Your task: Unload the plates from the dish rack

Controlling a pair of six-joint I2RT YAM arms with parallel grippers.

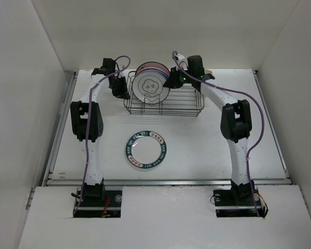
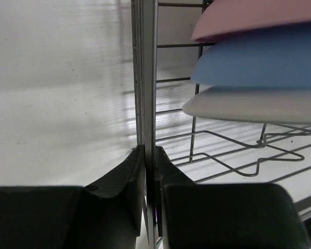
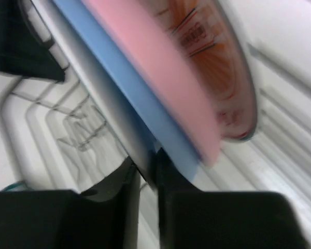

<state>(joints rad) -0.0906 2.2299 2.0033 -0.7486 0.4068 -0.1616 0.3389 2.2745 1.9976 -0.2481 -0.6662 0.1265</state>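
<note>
The black wire dish rack [image 1: 182, 107] stands at the back of the table. Several plates stand upright in its left half, with the white flower-outline plate [image 1: 148, 88] in front. Behind it are the blue plate [image 3: 114, 72], the pink plate [image 3: 160, 83] and the orange-patterned plate [image 3: 212, 57]. The teal-lettered plate [image 1: 146, 149] lies flat on the table in front of the rack. My left gripper [image 1: 121, 89] is shut on the rack's left end wire [image 2: 146, 78]. My right gripper [image 1: 171, 81] is shut on the right rim of the white plate [image 3: 96, 98], with one finger between it and the blue plate.
White walls enclose the table on three sides. The right half of the rack is empty. The pink [image 2: 259, 15], blue [image 2: 259, 62] and white [image 2: 254, 106] plate edges hang over the rack floor in the left wrist view.
</note>
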